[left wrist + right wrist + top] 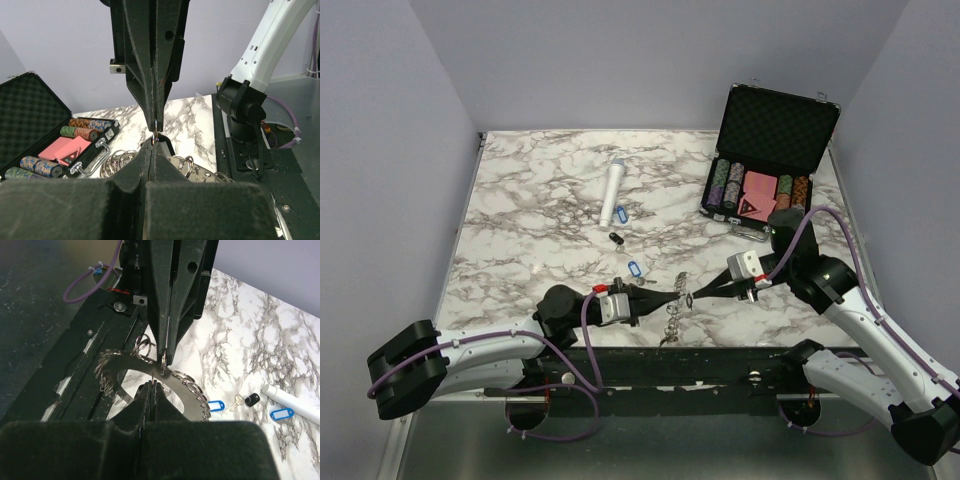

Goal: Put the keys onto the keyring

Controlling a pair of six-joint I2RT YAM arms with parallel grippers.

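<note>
both end effectors meet tip to tip over the near middle of the bench [520, 230]: the left end effector [678, 297] reaches in from the left, the right end effector [696, 295] from the right. each has its jaws pressed tight together, pinching a small wire loop on the toothed rim of the keyring [186, 389], which hangs just under the tips; whether it touches the bench cannot be told. three keys lie loose, farther in and to the left: a near blue-tagged key [636, 270], a black-tagged key [615, 238], a far blue-tagged key [622, 213] beside the white cylinder [613, 192]. an open chip case [775, 125] stands far right
</note>
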